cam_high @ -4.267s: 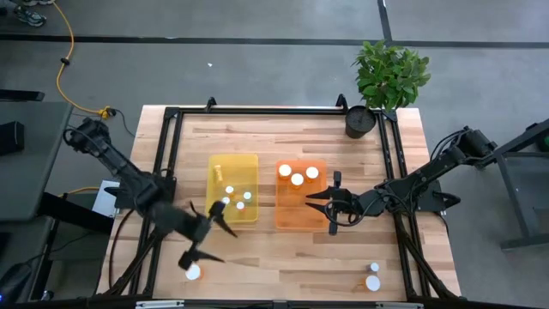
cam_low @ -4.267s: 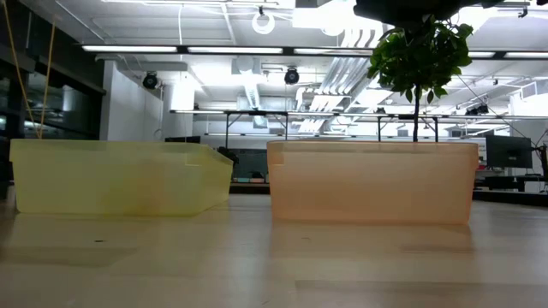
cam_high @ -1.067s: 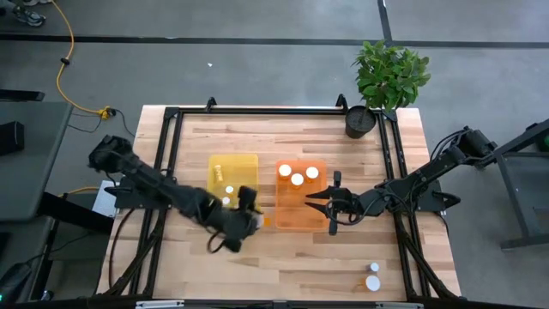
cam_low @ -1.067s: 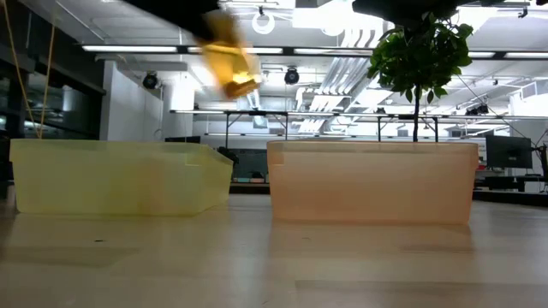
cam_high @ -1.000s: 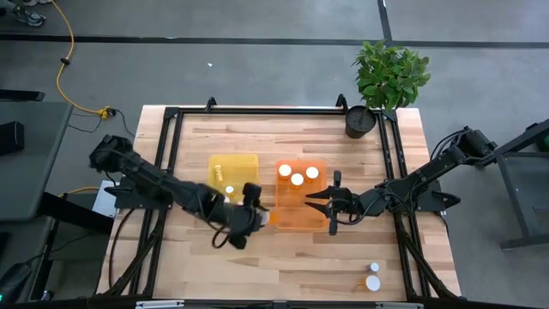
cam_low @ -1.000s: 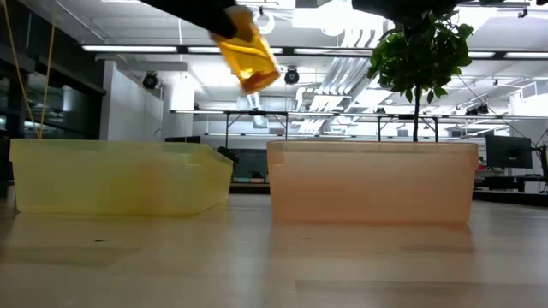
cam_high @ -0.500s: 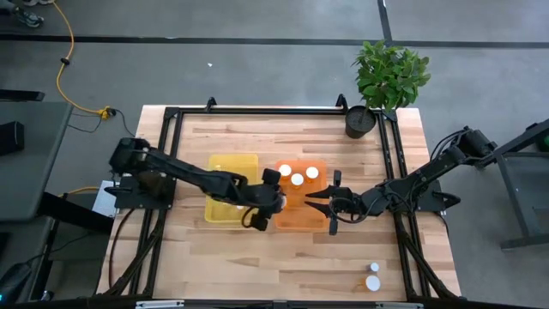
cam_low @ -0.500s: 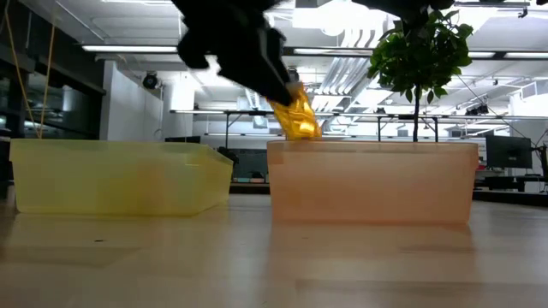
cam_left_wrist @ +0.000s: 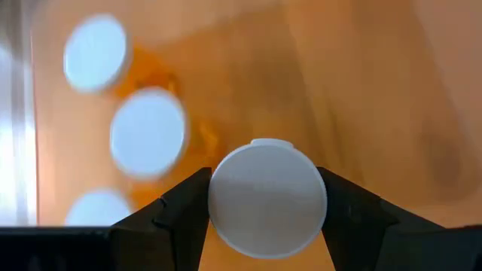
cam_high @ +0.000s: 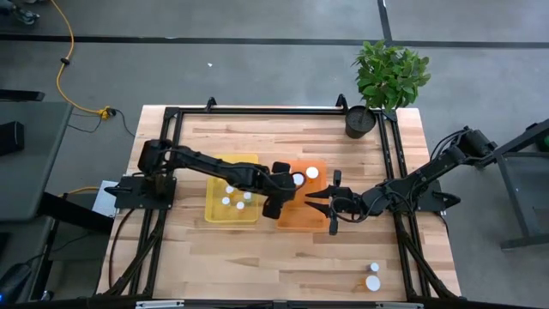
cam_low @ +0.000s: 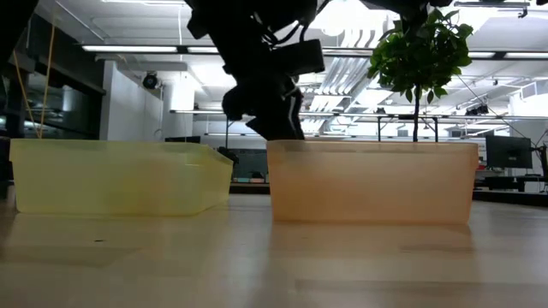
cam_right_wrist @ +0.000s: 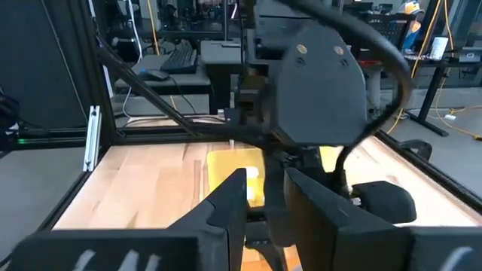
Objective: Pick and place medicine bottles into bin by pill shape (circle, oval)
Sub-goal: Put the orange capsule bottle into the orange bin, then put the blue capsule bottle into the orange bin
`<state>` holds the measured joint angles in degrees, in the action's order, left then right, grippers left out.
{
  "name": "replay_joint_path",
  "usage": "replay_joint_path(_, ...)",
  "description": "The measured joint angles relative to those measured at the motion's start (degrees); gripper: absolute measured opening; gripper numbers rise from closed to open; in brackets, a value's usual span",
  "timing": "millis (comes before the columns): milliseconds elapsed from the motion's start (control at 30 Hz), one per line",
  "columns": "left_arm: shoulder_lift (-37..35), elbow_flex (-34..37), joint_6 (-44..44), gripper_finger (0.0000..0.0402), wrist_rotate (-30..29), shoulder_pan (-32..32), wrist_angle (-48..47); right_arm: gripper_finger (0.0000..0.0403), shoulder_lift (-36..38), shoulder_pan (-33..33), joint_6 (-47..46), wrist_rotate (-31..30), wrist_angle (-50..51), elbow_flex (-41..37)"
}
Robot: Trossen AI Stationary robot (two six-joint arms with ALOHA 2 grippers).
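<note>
Here, label by label, largest thing first.

Table: the pale wooden slatted table (cam_high: pixel 283 257) carries a black metal frame, both bins and both arms.

Left arm: the dark left arm reaches across the translucent yellow plastic bin (cam_high: pixel 214 210) to the near left part of the translucent orange plastic bin (cam_high: pixel 319 221); the left gripper (cam_high: pixel 279 196) points down into the orange one.

Right arm: the right gripper (cam_high: pixel 323 200) hangs at the orange bin's right edge, its fingers (cam_right_wrist: pixel 226 207) spread apart with nothing between them.

Held bottle: the round white-capped medicine bottle (cam_left_wrist: pixel 267 198) sits clamped between the left gripper's two dark fingers (cam_left_wrist: pixel 184 203), one pressing each side of the cap.

Where it is: over the orange bin's floor, near its left wall, beside the bottles lying there.

How it looks: only a flat white round cap with a small tab on its edge shows; the body is hidden beneath.

Wrist view only: the grip itself, plus three more white caps with amber bodies (cam_left_wrist: pixel 148 133) off to one side.

High view only: two white caps (cam_high: pixel 306 174) uncovered in the orange bin, four small white caps (cam_high: pixel 235 197) in the yellow bin, and two loose white-capped bottles (cam_high: pixel 372 276) close together on the table's near right corner; the held bottle is covered by the gripper.

Low view only: the left gripper (cam_low: pixel 272 120) dips behind the orange bin's left rim; no bottle can be made out.
</note>
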<state>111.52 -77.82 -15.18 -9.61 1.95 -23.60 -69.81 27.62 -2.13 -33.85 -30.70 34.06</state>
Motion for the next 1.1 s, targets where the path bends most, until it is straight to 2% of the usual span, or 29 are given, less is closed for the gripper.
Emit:
replay_joint_path(267, -0.8, -0.1, 0.0, 0.02, 0.4, 0.7, -1.0, 0.0085, 0.0, 0.0, 0.9, 0.0, -0.4, 0.0)
replay_joint_path(600, -0.8, -0.1, 1.1, 0.025, 0.7, 1.2, -2.2, 0.0085, 0.0, 0.0, 1.0, 0.0, 0.0, 0.0)
replay_joint_path(800, -0.8, -0.1, 0.4, 0.0265, -0.6, 1.1, -2.5, 0.0085, 0.0, 0.0, 1.1, 0.0, 0.0, 0.0)
replay_joint_path(933, -3.3, -2.9, 0.9, 0.0265, -1.8, 1.1, -10.2, 0.0085, 0.0, 0.0, 1.1, 0.0, 0.0, 0.0)
replay_joint_path(1033, -7.9, -3.6, 6.0, 0.0265, -1.9, 1.1, -17.2, 0.0085, 0.0, 0.0, 1.1, 0.0, -0.2, 0.0)
replay_joint_path(1100, -11.6, -2.7, 10.1, 0.0265, -1.2, 1.0, -18.2, 0.0085, 0.0, 0.0, 1.2, 0.0, -0.1, 0.0)
